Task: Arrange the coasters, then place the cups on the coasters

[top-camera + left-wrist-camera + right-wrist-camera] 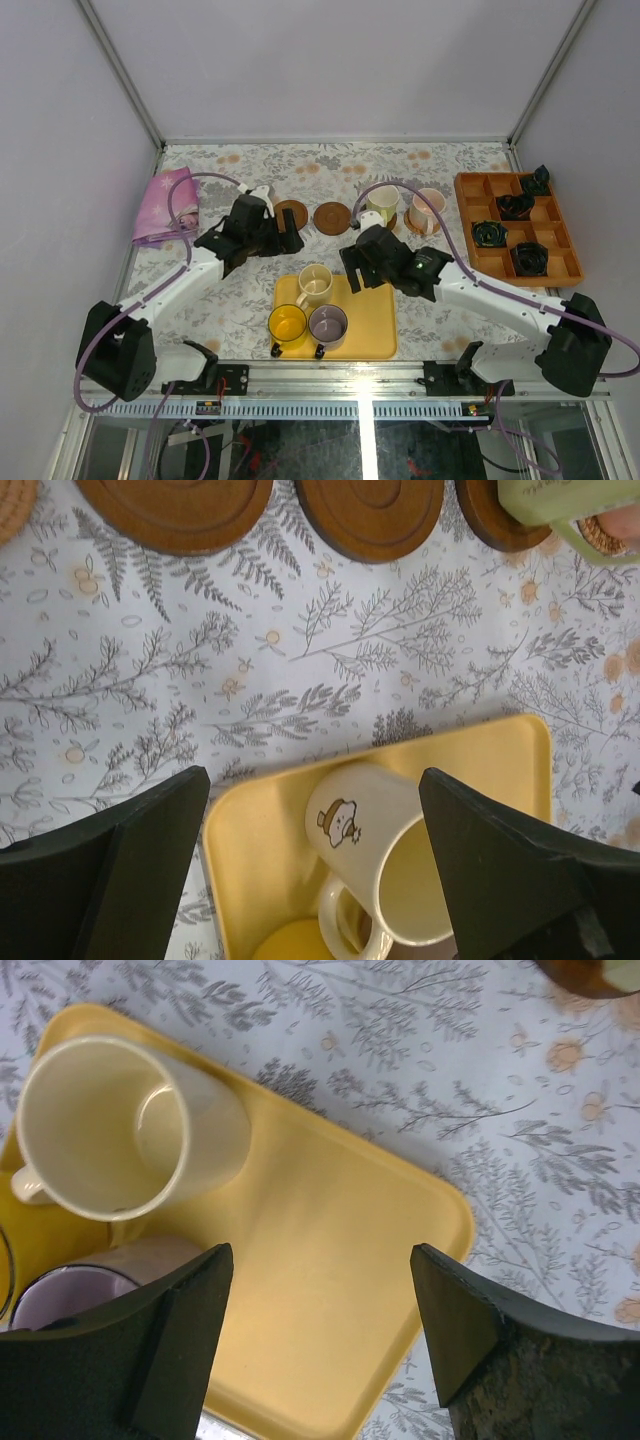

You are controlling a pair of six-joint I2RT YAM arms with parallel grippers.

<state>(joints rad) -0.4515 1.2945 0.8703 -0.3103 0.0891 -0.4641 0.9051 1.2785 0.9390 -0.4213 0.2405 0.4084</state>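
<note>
Three cups stand upright on the yellow tray [372, 322] in the overhead view. The cream cup [315, 283] is at its back left. The yellow cup [287, 324] and purple-grey cup [328, 324] sit side by side at its near edge, handles pointing toward the arm bases. The left end effector [285, 240] hangs behind the tray's back left corner, with a bare brown coaster [331, 216] just behind and to its right. The right end effector [365, 274] hovers at the tray's back right edge. Farther back, the pale green-white cup [383, 203] and pink cup [428, 210] each rest on coasters.

From the left wrist, the fingers [130, 870] stand wide apart, clamped on nothing. The cream cup lies below between them, a small cartoon figure on its side, its handle toward the frame's bottom.

From the right wrist, the fingers [170, 1345] are likewise spread over bare tray, the cream cup at upper left, mouth up.
</note>
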